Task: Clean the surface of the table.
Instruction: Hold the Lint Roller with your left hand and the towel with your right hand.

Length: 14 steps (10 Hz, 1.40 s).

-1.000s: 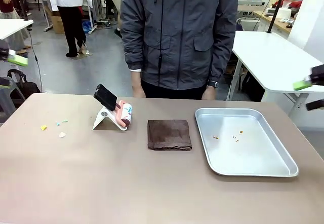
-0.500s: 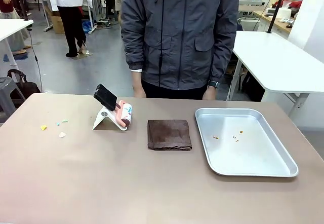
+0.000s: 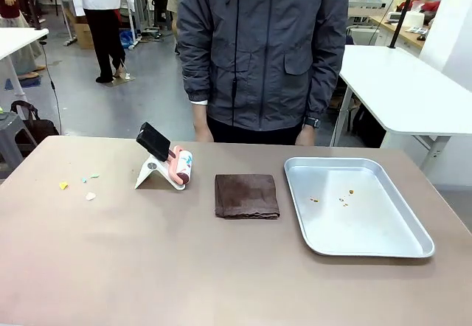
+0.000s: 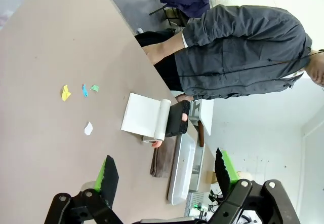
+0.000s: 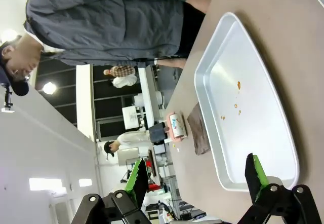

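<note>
Across the tan table (image 3: 147,267): paper scraps (image 3: 64,185) at left, lint roller (image 3: 182,168) on a stand, folded cloth (image 3: 247,195) at middle, tray (image 3: 369,223) with crumbs at right. Beyond the far edge, a person (image 3: 262,46). Left gripper (image 4: 164,165) and right gripper (image 5: 196,169) both spread wide, grasping nothing.

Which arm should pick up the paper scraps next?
Left, likely: the paper scraps lie at the left of the table, before the open left gripper; the open right gripper faces the tray.

Matt, smooth tan table (image 3: 147,267), shiny bare-metal tray (image 3: 383,226), soft brown woven cloth (image 3: 247,195), thin paper scraps (image 3: 90,196)
</note>
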Tool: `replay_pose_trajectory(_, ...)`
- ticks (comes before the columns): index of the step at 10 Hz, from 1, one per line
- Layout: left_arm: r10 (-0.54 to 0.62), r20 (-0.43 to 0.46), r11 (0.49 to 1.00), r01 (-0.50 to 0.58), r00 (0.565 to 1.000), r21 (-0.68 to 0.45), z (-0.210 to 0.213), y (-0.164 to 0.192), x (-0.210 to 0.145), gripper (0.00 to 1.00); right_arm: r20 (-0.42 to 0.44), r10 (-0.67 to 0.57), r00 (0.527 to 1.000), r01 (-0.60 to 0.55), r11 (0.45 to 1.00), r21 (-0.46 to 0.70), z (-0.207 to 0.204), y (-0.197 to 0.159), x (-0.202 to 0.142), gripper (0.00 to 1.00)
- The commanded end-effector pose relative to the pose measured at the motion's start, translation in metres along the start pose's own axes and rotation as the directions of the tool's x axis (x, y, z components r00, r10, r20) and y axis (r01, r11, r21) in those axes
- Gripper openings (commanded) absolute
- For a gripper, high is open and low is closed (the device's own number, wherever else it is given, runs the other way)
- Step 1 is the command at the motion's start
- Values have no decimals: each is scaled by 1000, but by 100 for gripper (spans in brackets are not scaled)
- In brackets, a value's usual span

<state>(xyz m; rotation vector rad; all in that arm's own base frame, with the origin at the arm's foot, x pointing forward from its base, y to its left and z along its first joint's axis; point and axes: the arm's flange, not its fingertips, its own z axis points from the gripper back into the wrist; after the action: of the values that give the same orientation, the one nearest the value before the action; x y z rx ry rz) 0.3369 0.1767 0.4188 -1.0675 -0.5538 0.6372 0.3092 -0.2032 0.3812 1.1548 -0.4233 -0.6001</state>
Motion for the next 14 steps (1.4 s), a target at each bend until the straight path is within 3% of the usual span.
replay_pose_trajectory(1,-3,-6,1000,3,1000,-23,9,5,2,100,2,-12,1000,12,1000,29,1,1,1,100)
replay_pose_trajectory(3,7,1,1000,-7,1000,-8,5,2,0,100,-2,-3,1000,3,1000,1,1,0,-1,100)
replay_pose_trajectory(4,-24,0,999,24,1000,49,-4,-11,1,100,13,64,998,-62,994,-85,-8,13,-7,100)
replay_pose_trajectory(6,-137,-75,984,144,988,101,-35,-52,5,100,-1,224,975,-222,967,-128,-37,57,-24,100)
replay_pose_trajectory(9,-309,-306,925,359,900,122,-108,-121,15,100,-179,424,888,-447,887,-113,-119,125,-55,100)
replay_pose_trajectory(12,-353,-469,876,462,809,137,-174,-148,11,100,-367,554,748,-630,766,-129,-219,170,-104,100)
replay_pose_trajectory(13,-350,-518,856,491,780,163,-198,-150,10,100,-414,568,711,-671,725,-157,-259,182,-124,100)
replay_pose_trajectory(14,-335,-549,838,509,765,197,-217,-148,9,100,-414,578,704,-692,688,-216,-293,189,-142,100)
